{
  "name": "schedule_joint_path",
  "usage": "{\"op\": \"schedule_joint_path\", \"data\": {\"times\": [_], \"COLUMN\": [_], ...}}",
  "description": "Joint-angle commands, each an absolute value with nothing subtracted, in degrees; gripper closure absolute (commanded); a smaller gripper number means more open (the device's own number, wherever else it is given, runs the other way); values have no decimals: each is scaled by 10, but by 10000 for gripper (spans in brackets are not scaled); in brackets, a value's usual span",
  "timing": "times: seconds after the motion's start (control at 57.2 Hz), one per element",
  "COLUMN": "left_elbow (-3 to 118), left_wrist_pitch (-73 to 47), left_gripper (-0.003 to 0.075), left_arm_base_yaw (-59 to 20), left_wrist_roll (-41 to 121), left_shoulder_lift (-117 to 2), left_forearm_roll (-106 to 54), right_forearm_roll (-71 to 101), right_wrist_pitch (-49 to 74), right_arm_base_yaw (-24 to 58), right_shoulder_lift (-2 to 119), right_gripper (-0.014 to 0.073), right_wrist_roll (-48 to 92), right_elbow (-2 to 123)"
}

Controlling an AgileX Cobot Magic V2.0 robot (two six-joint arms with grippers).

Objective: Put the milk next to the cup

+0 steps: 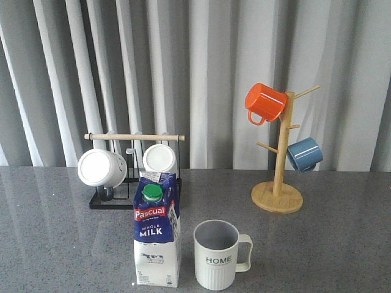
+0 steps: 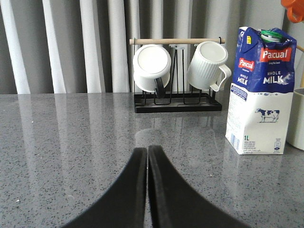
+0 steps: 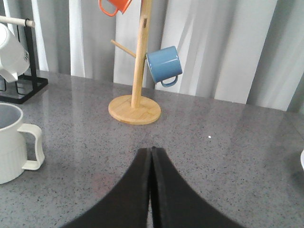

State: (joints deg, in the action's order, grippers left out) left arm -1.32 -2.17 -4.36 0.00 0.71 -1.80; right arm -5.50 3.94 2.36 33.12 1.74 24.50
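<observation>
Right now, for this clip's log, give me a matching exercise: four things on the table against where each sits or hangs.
Things:
1. blue-and-white gable-top milk carton
2. pale ribbed "HOME" ceramic mug
3. orange mug
4. blue mug

Places:
A. lower peg of the wooden mug tree
B. upright on the table, left of the lettered mug
C. top peg of the wooden mug tree
D. on the table, handle pointing right

Pairs: 1-B, 2-D, 3-C, 4-A

In the front view the milk (image 1: 156,235) hides part of the black rack (image 1: 110,201) behind it, and the picture's lower edge just clears the base of the cup (image 1: 217,256). In the left wrist view the right edge leaves only a sliver of the cup (image 2: 298,118) and of the orange mug (image 2: 294,8). The small print under the carton's "1L" is too small to read. In the right wrist view the cup (image 3: 12,142) loses its left side and the white mug (image 3: 10,53) is cut too.
</observation>
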Motion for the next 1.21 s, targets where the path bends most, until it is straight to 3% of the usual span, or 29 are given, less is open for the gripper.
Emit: {"op": "schedule_joint_path", "data": {"times": [0.0, 0.402, 0.489, 1.189], "left_elbow": [-1, -1, -1, -1], "left_wrist_pitch": [19, 19, 19, 19], "left_gripper": [728, 728, 728, 728], "left_arm_base_yaw": [-44, -44, -44, -44], "left_wrist_roll": [-9, -9, -9, -9], "left_shoulder_lift": [13, 13, 13, 13], "left_forearm_roll": [-18, -18, -18, -18], "right_forearm_roll": [-59, -21, -23, -49], "right_wrist_pitch": [0, -25, 52, 53], "right_arm_base_yaw": [20, 20, 16, 9], "right_shoulder_lift": [283, 34, -15, -13], "right_gripper": [599, 599, 599, 599], "right_wrist_roll": [21, 19, 24, 24], "right_elbow": [238, -25, -21, -21]}}
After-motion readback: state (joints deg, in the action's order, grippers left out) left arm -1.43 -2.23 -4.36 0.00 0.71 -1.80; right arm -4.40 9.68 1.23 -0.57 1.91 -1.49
